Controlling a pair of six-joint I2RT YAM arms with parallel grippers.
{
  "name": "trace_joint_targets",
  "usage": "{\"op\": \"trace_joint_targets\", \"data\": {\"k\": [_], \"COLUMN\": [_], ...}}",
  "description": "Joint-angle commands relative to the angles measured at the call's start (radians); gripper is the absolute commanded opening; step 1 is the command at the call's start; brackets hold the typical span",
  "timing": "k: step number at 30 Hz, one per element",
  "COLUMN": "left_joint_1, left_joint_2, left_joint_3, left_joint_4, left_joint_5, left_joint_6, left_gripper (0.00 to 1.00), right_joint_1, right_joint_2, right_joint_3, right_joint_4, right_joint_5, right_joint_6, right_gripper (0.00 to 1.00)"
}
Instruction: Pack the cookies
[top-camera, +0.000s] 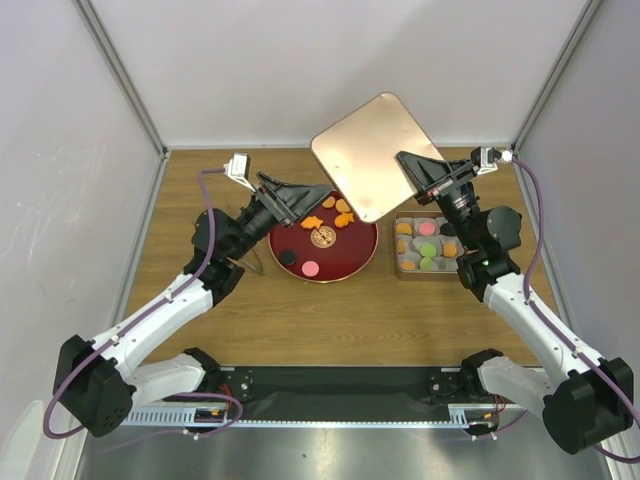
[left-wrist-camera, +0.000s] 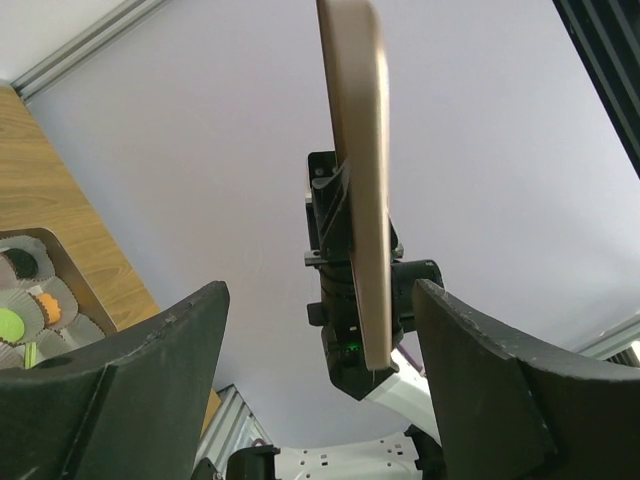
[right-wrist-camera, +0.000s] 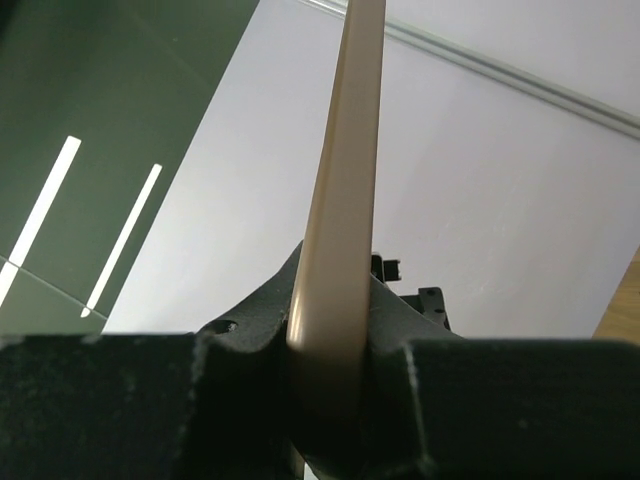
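My right gripper (top-camera: 412, 165) is shut on the edge of a flat tan metal lid (top-camera: 372, 155), held tilted in the air above the plate and tin. In the right wrist view the lid (right-wrist-camera: 345, 200) stands edge-on, clamped at the gripper (right-wrist-camera: 330, 370). My left gripper (top-camera: 300, 200) is open over the plate's far left rim, pointing at the lid. Its wrist view shows the lid's edge (left-wrist-camera: 358, 150) ahead of the gripper (left-wrist-camera: 320, 300), touching neither finger. Several cookies (top-camera: 323, 237) lie on the dark-red plate (top-camera: 350, 262). More cookies (top-camera: 428, 251) sit in paper cups in the tin (top-camera: 400, 268).
The tin (left-wrist-camera: 60, 260) with filled cups shows at the left of the left wrist view. White walls with metal corner posts enclose the wooden table (top-camera: 330, 320) on three sides. Both arm bases stand on the black rail at the near edge.
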Motion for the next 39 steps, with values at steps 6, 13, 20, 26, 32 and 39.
{"op": "trace_joint_targets", "data": {"k": [6,13,20,26,32,39], "left_joint_1": [-0.012,-0.021,-0.024,-0.023,-0.021,-0.008], "left_joint_2": [0.031,0.117,0.158,0.166,0.178,0.281], "left_joint_3": [0.085,0.154,0.161,0.145,0.148,0.236], "left_joint_4": [0.061,0.080,0.069,0.084,0.097,0.095], "left_joint_5": [0.019,0.019,0.027,0.033,0.056,0.161], "left_joint_6": [0.009,-0.011,-0.040,-0.054,-0.054,-0.074], "left_gripper": [0.81,0.80,0.59,0.26,0.09,0.00], "right_joint_1": [0.045,0.103,0.118,0.108,0.094,0.054], "right_joint_2": [0.007,0.022,0.018,0.001,-0.013,-0.123], "right_joint_3": [0.010,0.022,0.055,0.042,0.038,0.025], "right_joint_4": [0.034,0.006,-0.043,-0.066,-0.080,-0.332], "right_joint_5": [0.033,0.065,0.068,0.068,0.065,0.084], "right_joint_6": [-0.044,-0.095,-0.149,-0.172,-0.190,-0.310], "right_gripper": [0.05,0.05,0.06,0.07,0.13,0.64]}}
